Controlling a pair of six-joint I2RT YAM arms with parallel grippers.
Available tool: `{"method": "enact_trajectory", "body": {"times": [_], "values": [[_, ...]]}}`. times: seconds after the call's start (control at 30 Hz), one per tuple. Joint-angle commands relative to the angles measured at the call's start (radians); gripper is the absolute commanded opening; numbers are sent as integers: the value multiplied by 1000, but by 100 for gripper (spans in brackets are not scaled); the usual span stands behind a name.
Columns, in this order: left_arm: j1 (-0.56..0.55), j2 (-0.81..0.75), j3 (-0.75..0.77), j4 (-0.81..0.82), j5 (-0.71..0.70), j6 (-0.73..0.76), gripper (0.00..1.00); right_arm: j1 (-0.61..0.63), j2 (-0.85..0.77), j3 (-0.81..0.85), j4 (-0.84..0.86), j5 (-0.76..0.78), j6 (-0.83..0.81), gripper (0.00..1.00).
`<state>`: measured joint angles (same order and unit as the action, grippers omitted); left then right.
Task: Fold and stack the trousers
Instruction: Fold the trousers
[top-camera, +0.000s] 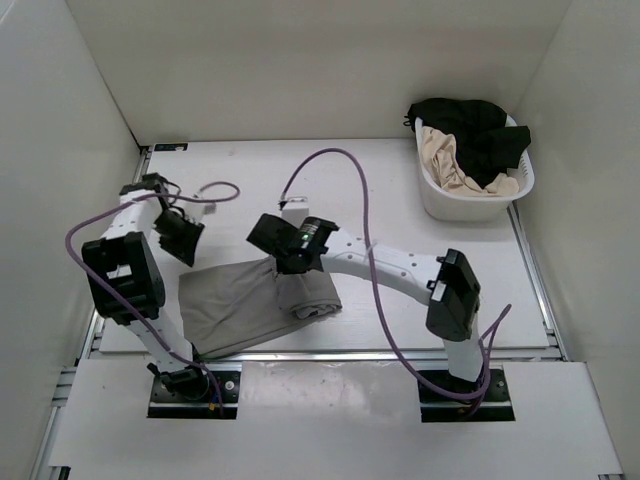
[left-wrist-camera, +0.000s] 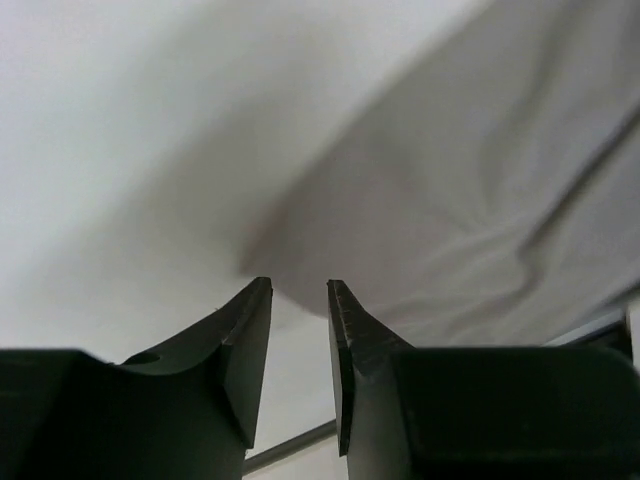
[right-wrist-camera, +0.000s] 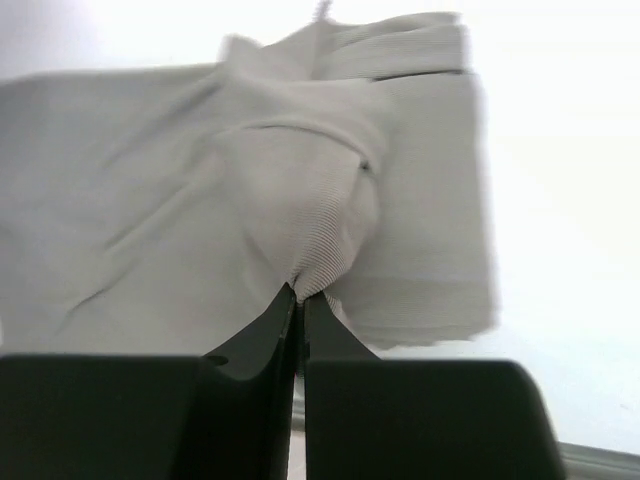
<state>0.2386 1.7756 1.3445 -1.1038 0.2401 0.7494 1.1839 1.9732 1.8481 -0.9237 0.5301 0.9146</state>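
Note:
The grey trousers (top-camera: 235, 305) lie folded in a rough bundle on the white table, near the front left. My right gripper (top-camera: 283, 262) is shut on a pinch of the grey fabric (right-wrist-camera: 318, 262) at the bundle's upper right part and lifts it slightly. In the right wrist view the cloth rises in a ridge to the fingertips. My left gripper (top-camera: 183, 240) is open and empty, just above the bundle's upper left corner; in the left wrist view the trousers (left-wrist-camera: 470, 200) lie just beyond the gap between the fingers (left-wrist-camera: 245, 330).
A white laundry basket (top-camera: 436, 195) at the back right holds a black garment (top-camera: 478, 130) and a beige cream garment (top-camera: 448, 160). White walls enclose the table on three sides. Purple cables loop over both arms.

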Motion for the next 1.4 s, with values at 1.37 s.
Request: {"method": "enact_trajectory", "body": {"times": [1.37], "values": [[-590,463,716,-31,54,-143,69,-874,-657,-468,-85,8,-436,0]]}}
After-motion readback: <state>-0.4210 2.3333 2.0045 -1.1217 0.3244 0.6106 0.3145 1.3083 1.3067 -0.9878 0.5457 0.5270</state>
